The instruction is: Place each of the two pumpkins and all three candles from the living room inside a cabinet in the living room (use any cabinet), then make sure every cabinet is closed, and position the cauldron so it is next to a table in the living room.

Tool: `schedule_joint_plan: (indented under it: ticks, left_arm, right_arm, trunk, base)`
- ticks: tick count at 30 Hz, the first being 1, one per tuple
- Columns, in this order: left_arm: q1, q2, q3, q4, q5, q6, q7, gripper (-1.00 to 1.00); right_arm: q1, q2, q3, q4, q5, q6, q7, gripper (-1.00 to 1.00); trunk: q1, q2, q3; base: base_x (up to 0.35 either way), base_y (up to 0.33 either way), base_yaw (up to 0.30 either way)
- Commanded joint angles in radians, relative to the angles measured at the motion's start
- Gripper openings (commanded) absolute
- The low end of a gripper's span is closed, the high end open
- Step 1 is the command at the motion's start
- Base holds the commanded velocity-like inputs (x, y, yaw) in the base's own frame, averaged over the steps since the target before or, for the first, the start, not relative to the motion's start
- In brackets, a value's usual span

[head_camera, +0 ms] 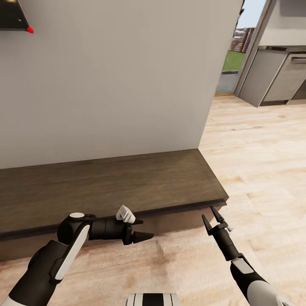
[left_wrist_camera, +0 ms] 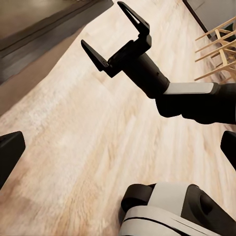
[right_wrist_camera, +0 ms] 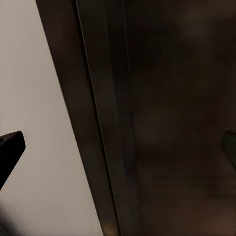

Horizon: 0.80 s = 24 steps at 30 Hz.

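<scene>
So the right gripper (head_camera: 213, 215) has its two black fingers spread wide with nothing between them, tips aimed up at the near right corner of the cabinet (head_camera: 110, 187), just under the overhanging top edge. Can't tell if it's actually touching the wood. The left wrist view catches that same gripper (left_wrist_camera: 115, 30) from the side, and yep, wide gap, empty.

The left gripper (head_camera: 142, 229) sits in front of the cabinet's front face, pointing right toward the other one, low over the floor (head_camera: 255, 161). Its fingers look fairly close together from the head view, but I honestly can't tell how far apart they are.

The cabinet is a long low dark brown unit, long axis running left to right along the grey wall (head_camera: 114, 80), right end stopping near the wall's corner. Fronts look shut, so no view inside. Its top is bare dark wood.

Far right there's a doorway with kitchen units (head_camera: 276, 76) beyond.
</scene>
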Motion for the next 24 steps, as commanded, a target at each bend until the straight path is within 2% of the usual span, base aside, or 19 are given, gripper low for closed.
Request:
schedule_joint_plan:
  ticks: [1, 8, 13, 24]
  left_arm:
    - [-0.001, 0.001, -0.001, 0.0, 0.002, 0.004, 0.0, 1.0]
    - [0.0, 0.001, -0.001, 0.0, 0.002, 0.004, 0.0, 1.0]
    - [0.0, 0.001, -0.001, 0.0, 0.002, 0.004, 0.0, 1.0]
    - [-0.001, 0.001, -0.001, 0.0, 0.002, 0.004, 0.0, 1.0]
  right_arm:
    - [0.0, 0.0, 0.002, 0.001, -0.008, 0.009, 0.002, 1.0]
    - [0.0, 0.0, 0.005, -0.001, -0.007, 0.008, 0.002, 1.0]
    - [0.0, 0.0, 0.037, -0.001, -0.008, 0.007, 0.001, 1.0]
    - [0.0, 0.0, 0.045, -0.001, -0.009, 0.006, 0.0, 1.0]
  trunk:
    - [0.0, 0.0, -0.001]
    - [0.0, 0.0, -0.001]
    - [0.0, 0.0, -0.001]
    - [0.0, 0.0, -0.001]
  base:
    - [0.028, 0.037, 0.0]
    - [0.03, 0.046, 0.0]
    - [0.05, 0.08, 0.0]
    - [0.029, 0.037, 0.0]
